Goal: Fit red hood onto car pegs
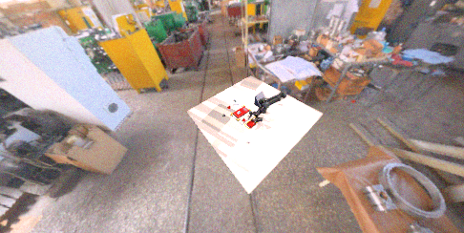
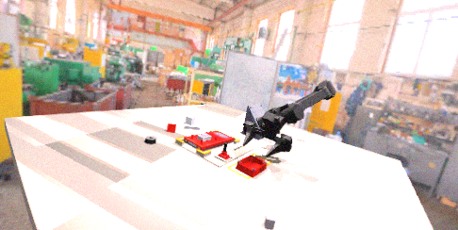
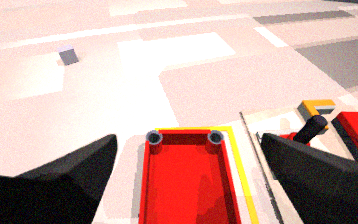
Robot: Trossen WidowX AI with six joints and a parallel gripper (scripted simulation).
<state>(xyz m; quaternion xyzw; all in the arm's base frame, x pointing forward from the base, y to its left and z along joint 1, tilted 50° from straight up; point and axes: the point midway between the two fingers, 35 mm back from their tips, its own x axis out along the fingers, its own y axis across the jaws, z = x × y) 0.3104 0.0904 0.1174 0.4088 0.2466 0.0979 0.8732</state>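
Two wide-open, empty jaws either side of red hood [image 3: 187, 180], hood btwn them, not touching.

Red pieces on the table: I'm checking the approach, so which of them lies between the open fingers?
The hood, the hollow red shell inside the yellow outline, lies between the open gripper fingers. The red car deck and the small red cube lie off to the side.

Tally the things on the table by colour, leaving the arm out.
Red: 4 (hood, car chassis, small red cube, red-based lever piece)
Grey: 2 (small block, dark cube)
Black: 1 (small ring)
Total: 7
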